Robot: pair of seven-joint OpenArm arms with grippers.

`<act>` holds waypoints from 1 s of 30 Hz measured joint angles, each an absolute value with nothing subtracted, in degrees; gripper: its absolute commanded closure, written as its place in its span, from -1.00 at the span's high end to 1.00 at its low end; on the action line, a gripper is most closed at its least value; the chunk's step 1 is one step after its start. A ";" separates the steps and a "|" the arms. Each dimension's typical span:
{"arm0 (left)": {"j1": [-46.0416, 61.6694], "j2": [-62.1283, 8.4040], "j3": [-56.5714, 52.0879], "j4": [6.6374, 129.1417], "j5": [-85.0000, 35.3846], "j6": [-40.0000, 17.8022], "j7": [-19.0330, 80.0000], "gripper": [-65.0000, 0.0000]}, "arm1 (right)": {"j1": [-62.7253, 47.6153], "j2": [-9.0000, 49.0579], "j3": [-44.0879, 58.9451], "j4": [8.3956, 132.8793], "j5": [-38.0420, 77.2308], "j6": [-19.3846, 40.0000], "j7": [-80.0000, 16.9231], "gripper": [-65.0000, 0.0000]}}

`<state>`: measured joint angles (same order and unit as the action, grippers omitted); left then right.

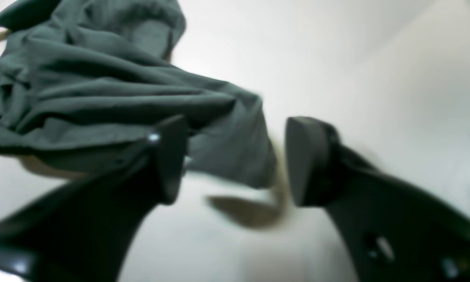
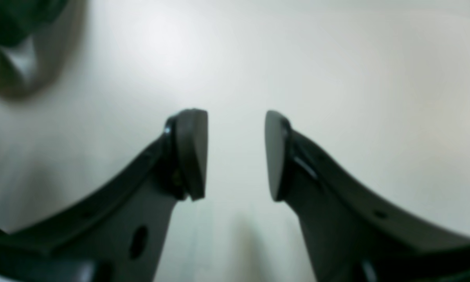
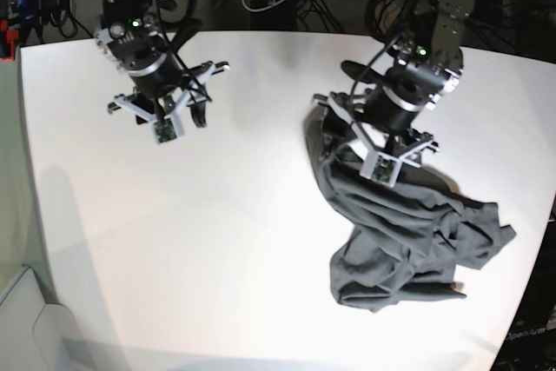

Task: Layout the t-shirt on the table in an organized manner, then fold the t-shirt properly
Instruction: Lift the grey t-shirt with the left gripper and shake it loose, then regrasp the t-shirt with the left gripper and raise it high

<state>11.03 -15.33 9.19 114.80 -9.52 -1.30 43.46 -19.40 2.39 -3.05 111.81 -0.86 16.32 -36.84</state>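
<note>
Task item: the t-shirt lies crumpled in a heap on the right side of the surface, one end drawn up toward the far middle under the left arm.
Surface: white, bare over its left and middle areas in the base view.
Left gripper: fingers spread in the wrist view, with a hanging fold of cloth just behind the gap; nothing is seen pinched (the frame is blurred, so light contact with the fold cannot be ruled out).
Right gripper: fingers spread, nothing between them, hovering over bare surface at the far left, well apart from the shirt.
Step in hand (judgement): layout phase; the shirt is not yet flat and no fold has begun.
Procedure, grasp points: locate the collar or a shoulder seam before gripping; a pinch in mid-heap will likely lift several layers together.
Procedure, spreading: bring the right gripper across to take a second corner, then draw the two apart evenly, low over the surface.
Risk: the heap sits near the right edge; pull toward the middle.
Containers: none in view (nothing to report as contents).
</note>
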 measured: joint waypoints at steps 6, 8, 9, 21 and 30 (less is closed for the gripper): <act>11.70 -16.51 0.14 114.15 -9.91 -0.89 43.05 0.79 | -19.46 2.28 -3.07 111.81 -0.84 16.32 -36.86 -0.23; 11.09 -14.76 -6.48 111.13 -8.54 -0.08 42.76 0.81 | -19.55 2.35 -3.05 111.81 -0.89 16.32 -36.84 -0.23; 10.85 -13.96 -9.06 109.56 -8.54 -0.10 43.16 0.81 | -19.55 2.44 -2.96 111.77 -0.89 16.34 -36.88 -0.23; -0.25 -12.38 -16.75 80.95 -9.30 -0.64 24.56 0.81 | -19.68 2.11 -3.22 111.74 -0.67 16.32 -36.84 -0.23; -4.03 -9.76 -16.71 69.17 -9.32 -0.91 14.59 0.81 | -19.73 2.35 -3.18 111.72 -0.69 16.32 -36.86 -0.23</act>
